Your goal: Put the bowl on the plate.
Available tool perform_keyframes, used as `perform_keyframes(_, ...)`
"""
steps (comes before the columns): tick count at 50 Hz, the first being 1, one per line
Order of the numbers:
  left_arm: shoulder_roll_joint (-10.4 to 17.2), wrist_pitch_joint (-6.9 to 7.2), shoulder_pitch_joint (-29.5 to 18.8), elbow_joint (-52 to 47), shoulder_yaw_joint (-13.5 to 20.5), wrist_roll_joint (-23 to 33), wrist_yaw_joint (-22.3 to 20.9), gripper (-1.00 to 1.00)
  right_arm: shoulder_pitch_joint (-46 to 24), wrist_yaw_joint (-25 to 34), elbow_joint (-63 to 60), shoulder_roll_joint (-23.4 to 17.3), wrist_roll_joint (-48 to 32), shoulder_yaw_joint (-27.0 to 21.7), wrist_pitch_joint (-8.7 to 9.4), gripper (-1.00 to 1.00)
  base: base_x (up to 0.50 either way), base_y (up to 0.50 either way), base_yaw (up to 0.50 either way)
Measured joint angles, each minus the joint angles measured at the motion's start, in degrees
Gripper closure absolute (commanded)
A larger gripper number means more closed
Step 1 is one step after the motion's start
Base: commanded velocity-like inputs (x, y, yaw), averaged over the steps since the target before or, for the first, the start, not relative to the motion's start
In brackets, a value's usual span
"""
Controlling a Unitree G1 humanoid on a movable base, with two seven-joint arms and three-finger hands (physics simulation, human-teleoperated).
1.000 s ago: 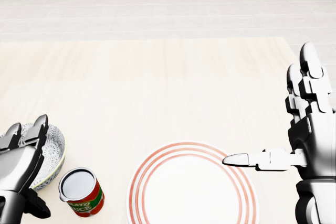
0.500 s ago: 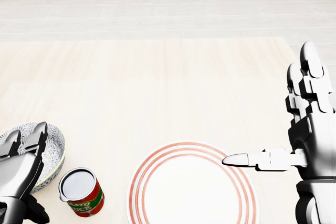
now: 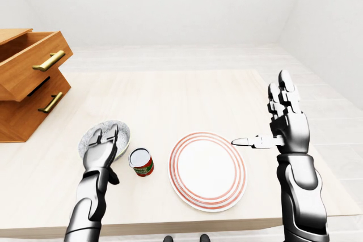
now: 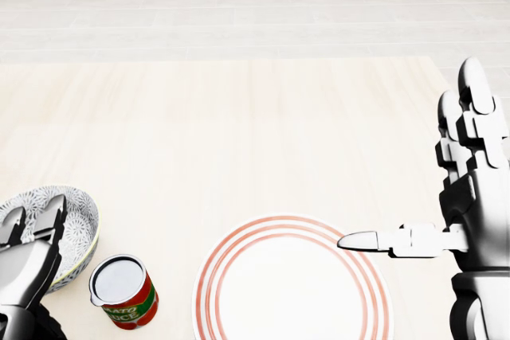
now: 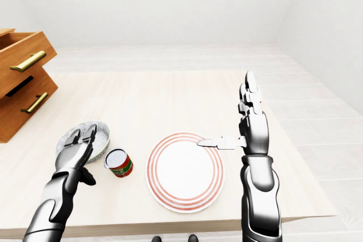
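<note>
A pale wooden worktop (image 4: 239, 133) fills most of the head view. The bowl (image 4: 80, 216), grey-patterned with a yellowish rim, sits upright on it at the lower left of that view, not on the plate. The left hand (image 3: 100, 150) comes up from the bottom edge with its fingers bent and partly open. The fingertips lie over the bowl and are not closed round it; whether they touch it cannot be told.

Just right of the bowl, a tomato sauce can (image 4: 123, 291) stands upright, showing a red and green label and a silver top. It is between the bowl and the plate and apart from the plate.

The plate (image 4: 291, 296), white with red rings, lies flat at the bottom centre.

The right hand (image 4: 474, 197) stands at the right edge, spread wide and holding nothing. Its fingers point to the top of the frame, and its thumb (image 4: 362, 240) reaches left over the plate's right rim.

In the left-eye view a wooden drawer unit (image 3: 28, 77) with brass handles stands at the upper left, its upper drawer pulled out.
</note>
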Motion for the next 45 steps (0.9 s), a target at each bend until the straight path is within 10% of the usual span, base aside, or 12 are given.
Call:
perform_keyframes(4,0.1,-0.03,0.1,0.26,-0.01,0.18,0.04,-0.98,-0.02,-0.01,0.1,0.02,-0.03,0.01,0.0,-1.0,0.0,0.0,0.0)
perform_keyframes(8,0.18,-0.05,0.13,0.42,0.0,0.3,0.04,0.38,-0.08,-0.03,0.27,0.03,-0.04,0.02,0.0,-1.0,0.0,0.0,0.0)
perform_keyframes(11,0.22,-0.1,0.18,0.45,0.02,0.33,-0.03,1.0,-0.09,-0.06,0.39,0.04,-0.04,0.05,0.0,-1.0,0.0,0.0,0.0)
perform_keyframes(45,0.83,0.24,0.94,-6.89,1.97,0.67,-6.55,1.0,-0.54,-0.44,1.78,-0.1,0.02,0.23,0.0,-1.0,0.0,0.0,0.0)
